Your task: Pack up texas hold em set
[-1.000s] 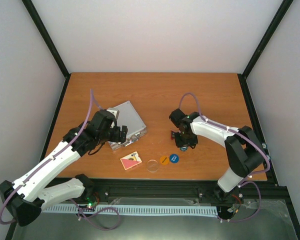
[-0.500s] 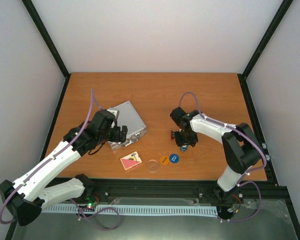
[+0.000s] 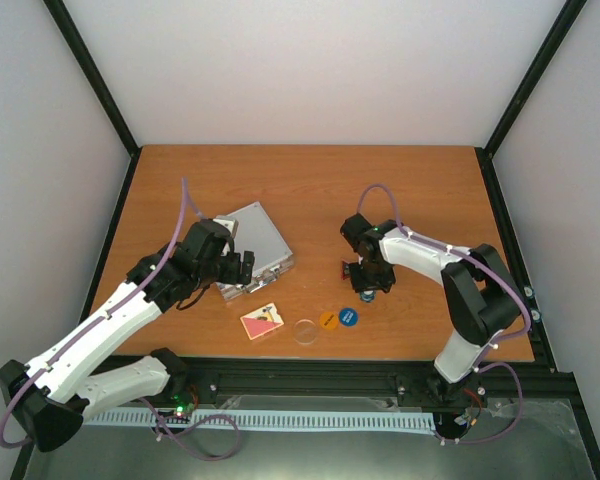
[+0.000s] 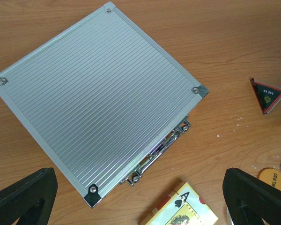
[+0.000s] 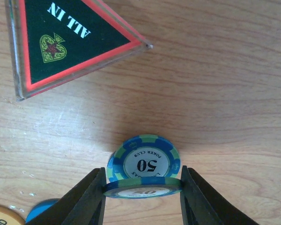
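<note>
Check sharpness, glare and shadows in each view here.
Top view: even light on the table, sharp. Left wrist: case ribs crisp with mild sheen; fingers dark, slightly soft. Right wrist: chips and triangle print legible, soft shadow around chips.

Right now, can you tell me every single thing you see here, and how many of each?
case: one, silver, closed, left part of the table
card deck: one, pink, just in front of the case
clear disc: one, see-through, right of the card deck
orange disc: one, orange, right of the clear disc
blue disc: one, blue, beside the orange disc
triangle: one, black with red edge, near the chips
chips: at least two, blue and white, one between the right fingers, the rest on the table
table: one, brown wood
left gripper: one, black, open, at the case's near edge
right gripper: one, black, closed on one chip
</note>
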{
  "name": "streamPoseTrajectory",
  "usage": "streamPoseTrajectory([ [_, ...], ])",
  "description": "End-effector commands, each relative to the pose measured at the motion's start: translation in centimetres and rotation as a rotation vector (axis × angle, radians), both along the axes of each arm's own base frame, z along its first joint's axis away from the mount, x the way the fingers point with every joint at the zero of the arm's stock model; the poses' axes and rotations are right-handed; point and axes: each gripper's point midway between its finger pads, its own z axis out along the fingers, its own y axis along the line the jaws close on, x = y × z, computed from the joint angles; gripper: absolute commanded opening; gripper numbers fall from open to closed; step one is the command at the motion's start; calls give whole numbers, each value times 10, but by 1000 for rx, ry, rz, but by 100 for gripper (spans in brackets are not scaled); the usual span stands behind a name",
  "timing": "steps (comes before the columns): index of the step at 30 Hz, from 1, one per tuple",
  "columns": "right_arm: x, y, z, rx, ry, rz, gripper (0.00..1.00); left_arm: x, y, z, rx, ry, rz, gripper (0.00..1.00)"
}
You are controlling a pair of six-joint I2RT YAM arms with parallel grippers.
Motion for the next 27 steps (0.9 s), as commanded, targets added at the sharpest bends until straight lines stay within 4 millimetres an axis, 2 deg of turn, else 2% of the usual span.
streamPoseTrajectory([
  [1, 2, 1, -7, 3, 19, 9, 42, 2, 2, 11, -9, -21, 20, 100],
  [11, 0, -3, -14, -4, 31, 2, 44, 2, 3, 10, -6, -19, 21, 100],
  [17, 0, -5, -15, -3, 33, 0, 58, 2, 3, 10, -5, -20, 22, 100],
  [23, -1, -4, -13, 2, 33, 3, 60, 1, 4, 10, -4, -19, 25, 100],
  [27, -1, -4, -12, 3, 32, 7, 70, 0, 5, 8, -4, -18, 27, 100],
])
